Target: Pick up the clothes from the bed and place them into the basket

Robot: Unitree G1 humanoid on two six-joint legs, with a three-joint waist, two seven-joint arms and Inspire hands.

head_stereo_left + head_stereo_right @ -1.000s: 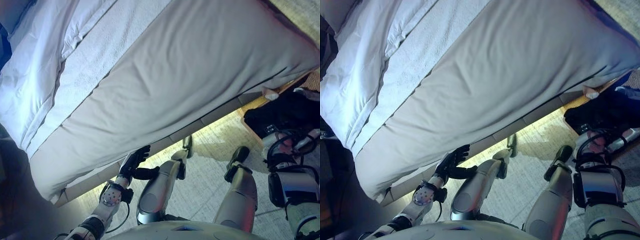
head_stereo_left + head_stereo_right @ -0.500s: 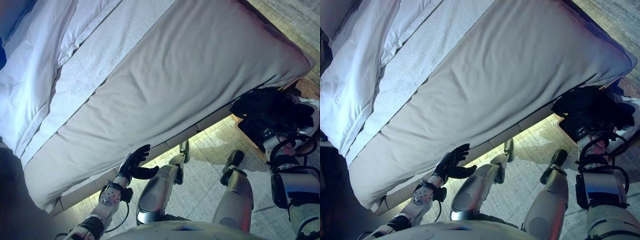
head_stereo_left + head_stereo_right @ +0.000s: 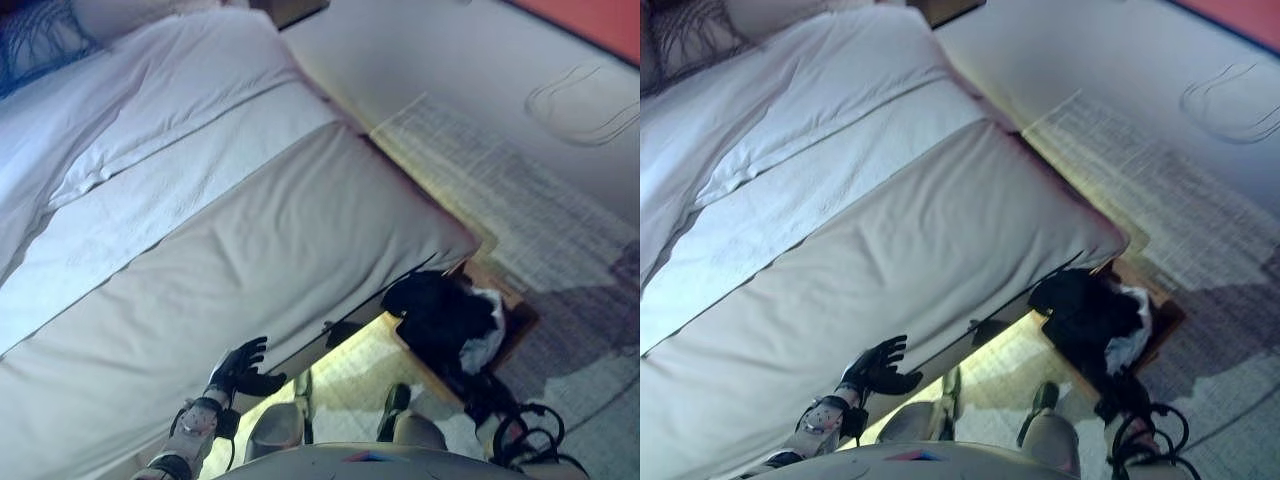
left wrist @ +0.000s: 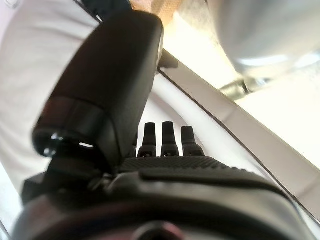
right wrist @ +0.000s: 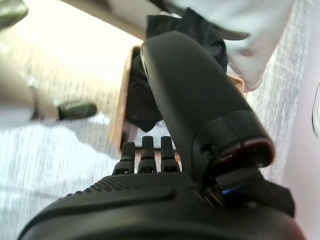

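A brown basket (image 3: 521, 322) stands on the floor just past the bed's foot corner. Dark clothes (image 3: 436, 314) and a white garment (image 3: 483, 338) lie heaped in it. My right hand (image 3: 1119, 398) hovers low in front of the basket; in its wrist view the right hand (image 5: 150, 187) is open with straight fingers and holds nothing, and the dark clothes (image 5: 150, 100) lie beyond them. My left hand (image 3: 238, 368) is open beside the bed's near side. The white bed (image 3: 250, 240) shows no loose clothes on top.
A pale woven rug (image 3: 520, 200) lies under the bed's foot and the basket. Grey floor runs beyond it toward a wall at the upper right. A folded white duvet (image 3: 150, 110) and a dark patterned pillow (image 3: 40, 35) sit toward the head of the bed.
The camera has swung up, so the bed's foot, the rug and the floor beyond now show. The dark clothes near my right hand now lie in the basket. Left hand unchanged.
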